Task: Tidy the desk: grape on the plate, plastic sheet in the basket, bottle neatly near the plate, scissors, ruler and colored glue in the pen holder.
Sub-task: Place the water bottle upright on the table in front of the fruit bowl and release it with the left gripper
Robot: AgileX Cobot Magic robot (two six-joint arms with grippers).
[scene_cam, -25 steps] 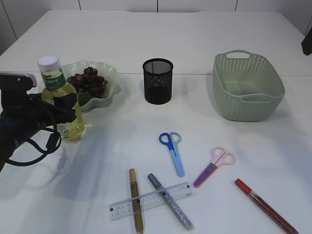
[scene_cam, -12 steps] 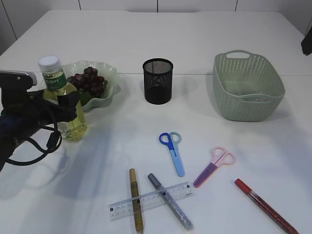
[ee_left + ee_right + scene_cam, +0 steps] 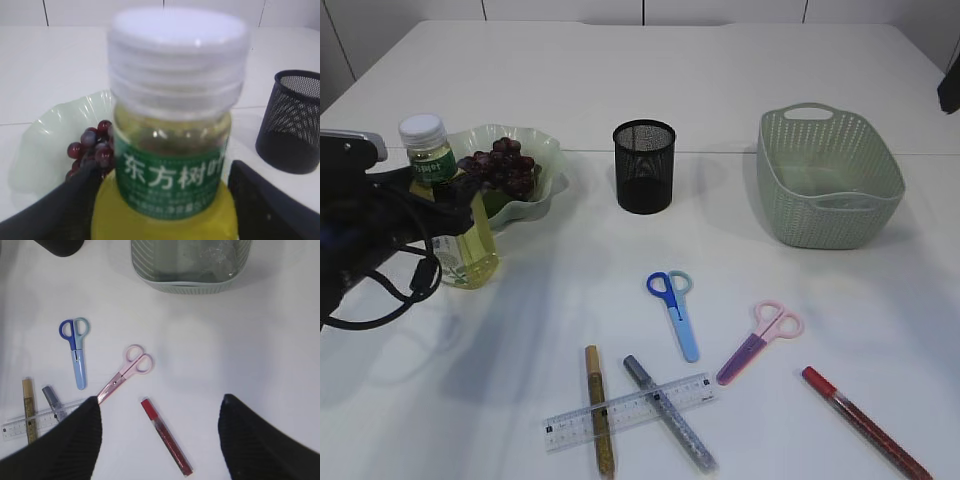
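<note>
The bottle [image 3: 472, 250] of yellow liquid, white cap and green label, stands upright on the table just left of the pale green plate [image 3: 548, 160], which holds the grape [image 3: 503, 168] bunch. My left gripper [image 3: 448, 205] is open, one finger on each side of the bottle [image 3: 175, 75], with table showing by the right finger. My right gripper [image 3: 160, 405] hangs open and empty high over the red glue [image 3: 166, 437] and pink scissors [image 3: 127, 370]. Blue scissors [image 3: 676, 312], the ruler [image 3: 628, 408], gold glue [image 3: 598, 412] and silver glue [image 3: 672, 415] lie at the front. The clear plastic sheet [image 3: 217, 254] lies in the basket [image 3: 825, 178].
The black mesh pen holder [image 3: 643, 165] stands between the plate and the basket. The ruler lies across the gold and silver glue sticks. The front right corner holds only the red glue [image 3: 865, 422].
The bottle still stands in about the same spot. My left jaws have widened around it. The right arm has not moved.
</note>
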